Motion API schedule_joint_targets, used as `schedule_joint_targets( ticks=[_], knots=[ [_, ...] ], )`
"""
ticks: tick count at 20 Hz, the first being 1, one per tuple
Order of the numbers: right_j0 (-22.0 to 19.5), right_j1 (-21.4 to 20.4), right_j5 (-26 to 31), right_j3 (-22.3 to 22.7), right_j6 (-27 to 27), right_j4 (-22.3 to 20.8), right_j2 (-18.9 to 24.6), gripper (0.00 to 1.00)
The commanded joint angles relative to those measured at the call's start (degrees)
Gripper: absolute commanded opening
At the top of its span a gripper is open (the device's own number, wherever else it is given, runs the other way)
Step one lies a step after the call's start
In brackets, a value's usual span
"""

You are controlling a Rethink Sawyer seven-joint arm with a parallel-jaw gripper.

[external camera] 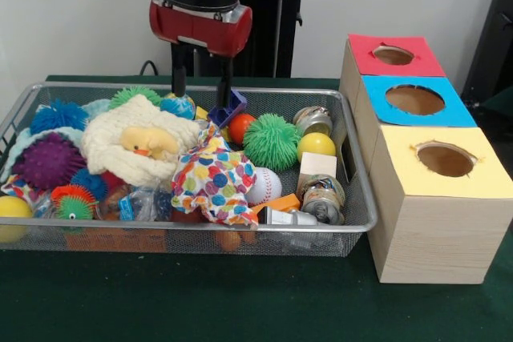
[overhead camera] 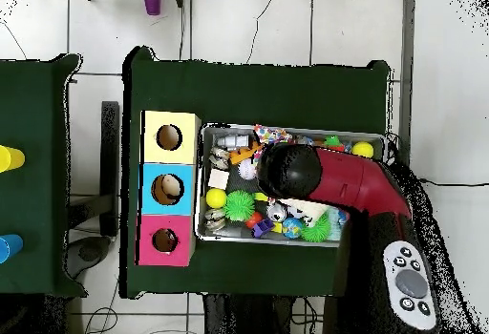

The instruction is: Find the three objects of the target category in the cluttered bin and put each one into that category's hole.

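Observation:
A wire mesh bin (external camera: 357, 222) is crammed with toys: a green spiky ball (external camera: 271, 140), a yellow ball (external camera: 317, 146), a red ball (external camera: 240, 127), a baseball (external camera: 263, 186), a purple spiky ball (external camera: 48, 162), a cream knitted cloth with a duck (external camera: 136, 146) and a polka-dot cloth (external camera: 212, 178). My gripper (external camera: 203, 100) hangs open over the bin's back middle. Its right finger (external camera: 227, 90) stands just above a blue block (external camera: 234, 106). Beside the bin is a wooden box with a red hole (external camera: 393, 55), a blue hole (external camera: 415, 99) and a yellow hole (external camera: 445, 158). In the overhead view my arm (overhead camera: 334, 182) hides the gripper.
Two metal cans (external camera: 313, 120) (external camera: 323, 198) and a wooden block (external camera: 317, 166) lie at the bin's box-side end. Overhead, the box (overhead camera: 145, 189) sits against the bin rim (overhead camera: 201, 182). A second table with cups (overhead camera: 8, 158) stands to the left.

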Motion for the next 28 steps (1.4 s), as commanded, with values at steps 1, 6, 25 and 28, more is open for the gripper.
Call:
schedule_joint_targets(
  ticks=[1, 6, 25, 28],
  knots=[
    [-1.07, 2.45, 2.15, -2.81, -3.19, -5.37, 0.97, 1.0],
    [-1.74, 5.37, 1.1, -5.17, -2.39, -6.61, 1.42, 1.0],
    [-1.73, 9.85, -1.11, -9.56, 0.01, -9.53, 0.53, 1.0],
    [-1.87, 9.83, -2.2, -8.86, 0.18, -9.9, 0.27, 1.0]
  ],
)
